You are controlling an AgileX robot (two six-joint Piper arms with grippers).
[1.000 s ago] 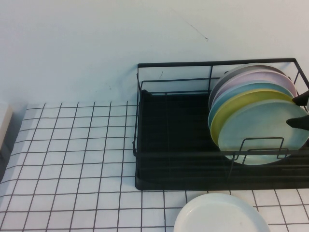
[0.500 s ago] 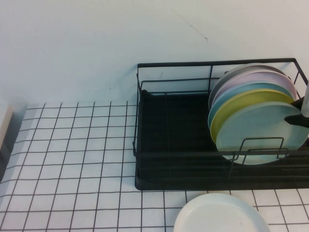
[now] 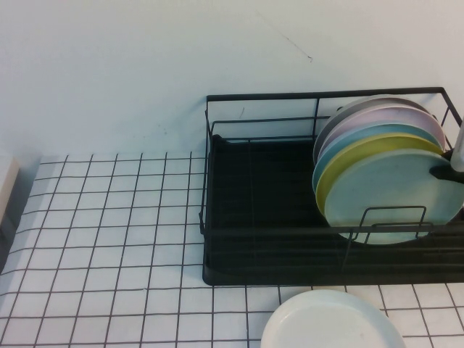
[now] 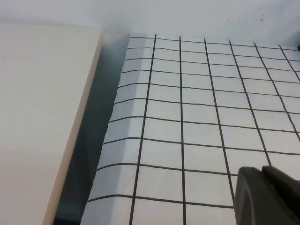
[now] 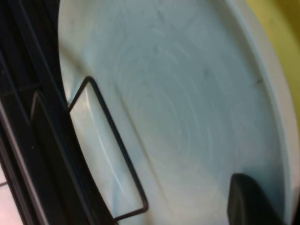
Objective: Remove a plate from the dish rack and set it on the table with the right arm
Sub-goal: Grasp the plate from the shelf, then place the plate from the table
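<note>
Your right gripper point(image 3: 451, 171) sits at the right-hand end of the dish rack point(image 3: 254, 217), its black tip lying on the front face of the pale mint-green plate point(image 3: 395, 196) near that plate's right rim; the fingers look drawn in onto the rim, pinching it, though the back finger is hidden behind the plate. That edge grip makes sense: the plate stands nearly upright in the rack's wire loops, so the rim is the only part you can reach. The plate is the frontmost of a leaning stack in the rack's right half, with a yellow plate point(image 3: 355, 156) directly behind it, then a teal-blue plate point(image 3: 341, 148), a pink plate point(image 3: 391, 116) and a grey plate point(image 3: 355, 107). The rack's left half holds nothing. A white plate point(image 3: 330, 322) lies flat on the gridded table point(image 3: 109, 239) just in front of the rack. Your left gripper point(image 4: 269, 197) is parked over the table well left of the rack; I cannot tell whether its fingers are apart or together.
</note>
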